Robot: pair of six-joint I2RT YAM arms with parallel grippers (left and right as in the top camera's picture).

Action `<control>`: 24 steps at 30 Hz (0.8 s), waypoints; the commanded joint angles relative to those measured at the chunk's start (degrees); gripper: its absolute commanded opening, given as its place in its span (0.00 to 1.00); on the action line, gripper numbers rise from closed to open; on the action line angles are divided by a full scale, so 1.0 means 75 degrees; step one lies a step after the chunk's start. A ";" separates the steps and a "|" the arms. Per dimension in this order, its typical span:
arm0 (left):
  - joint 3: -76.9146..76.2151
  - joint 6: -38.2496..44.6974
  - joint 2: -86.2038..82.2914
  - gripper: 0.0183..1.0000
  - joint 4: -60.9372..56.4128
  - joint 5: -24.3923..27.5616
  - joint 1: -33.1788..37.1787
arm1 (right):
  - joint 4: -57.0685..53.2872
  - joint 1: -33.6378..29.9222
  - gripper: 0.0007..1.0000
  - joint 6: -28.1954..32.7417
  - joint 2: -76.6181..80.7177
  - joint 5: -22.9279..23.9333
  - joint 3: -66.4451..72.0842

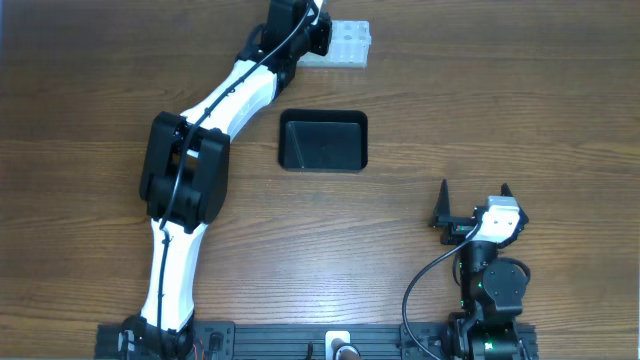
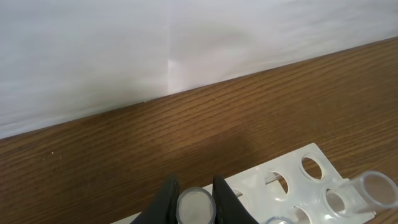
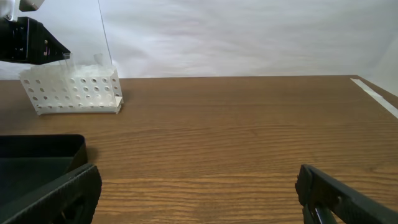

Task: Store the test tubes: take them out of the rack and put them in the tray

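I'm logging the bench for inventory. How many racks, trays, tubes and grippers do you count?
Rack: 1
Tray: 1
Tube: 3 seen, others may be hidden
Left gripper, right gripper: 2
Total: 7

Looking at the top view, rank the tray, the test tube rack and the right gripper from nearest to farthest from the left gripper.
1. test tube rack, at the top edge, directly at the left gripper, which is shut on a test tube.
2. tray, mid-table, toward the arm bases from the rack.
3. right gripper, open, at the lower right.
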State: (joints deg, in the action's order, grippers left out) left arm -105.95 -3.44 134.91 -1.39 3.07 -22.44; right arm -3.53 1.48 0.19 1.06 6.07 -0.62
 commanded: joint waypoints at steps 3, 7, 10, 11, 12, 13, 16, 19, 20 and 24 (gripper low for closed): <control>-0.0020 0.0055 0.0230 0.07 -0.0087 0.0076 0.0006 | -0.0032 -0.0055 0.99 -0.0020 -0.0006 -0.0032 0.0044; -0.0064 0.0055 0.0213 0.07 -0.0108 0.0076 0.0006 | -0.0029 -0.0055 0.99 -0.0020 -0.0006 -0.0032 0.0044; -0.0157 0.0055 0.0058 0.06 -0.0108 0.0076 -0.0029 | -0.0032 -0.0055 0.99 -0.0020 -0.0006 -0.0032 0.0044; -0.0184 0.0058 -0.0012 0.06 -0.0105 0.0073 -0.0038 | -0.0029 -0.0055 0.99 -0.0023 -0.0006 -0.0032 0.0044; -0.0227 0.0061 -0.0131 0.06 -0.0105 0.0073 -0.0055 | -0.0032 -0.0055 0.99 -0.0020 -0.0006 -0.0032 0.0047; -0.0262 0.0064 -0.0248 0.06 -0.0105 0.0073 -0.0073 | -0.0029 -0.0055 0.99 -0.0020 -0.0006 -0.0032 0.0044; -0.0370 0.0213 -0.0816 0.06 -0.0096 0.0073 -0.0122 | -0.0029 -0.0055 0.99 -0.0020 -0.0006 -0.0032 0.0044; -0.0385 0.0259 -0.1390 0.06 -0.0085 -0.0020 -0.0131 | -0.0032 -0.0055 0.99 -0.0020 -0.0006 -0.0032 0.0044; -0.0385 0.0385 -0.1620 0.06 -0.0073 -0.0017 -0.0131 | -0.0032 -0.0055 0.99 -0.0020 -0.0006 -0.0032 0.0047; -0.0385 0.0868 -0.2658 0.06 0.0003 -0.0160 -0.0122 | -0.0029 -0.0055 0.99 -0.0020 -0.0006 -0.0032 0.0047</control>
State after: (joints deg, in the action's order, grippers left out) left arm -106.32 -0.80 124.49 -1.13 2.81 -23.24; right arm -3.53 1.48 0.19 1.06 6.07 -0.62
